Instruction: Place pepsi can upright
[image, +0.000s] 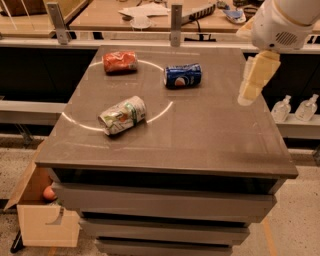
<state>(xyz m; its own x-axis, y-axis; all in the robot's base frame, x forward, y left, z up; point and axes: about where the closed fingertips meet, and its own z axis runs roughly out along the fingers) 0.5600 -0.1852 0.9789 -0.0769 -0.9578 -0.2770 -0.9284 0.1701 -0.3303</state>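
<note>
The pepsi can (183, 76), dark blue with a round red-white-blue logo, lies on its side at the back middle of the grey table (210, 135). My gripper (246, 98) hangs from the white arm (282, 20) above the table's right side. It is to the right of the pepsi can, well apart from it, and holds nothing that I can see.
An orange-red can (120, 61) lies on its side at the back left. A larger white-and-green can (122, 115) lies left of centre. An open cardboard box (45, 220) stands on the floor at lower left. Two small bottles (295, 107) stand on a shelf at the right.
</note>
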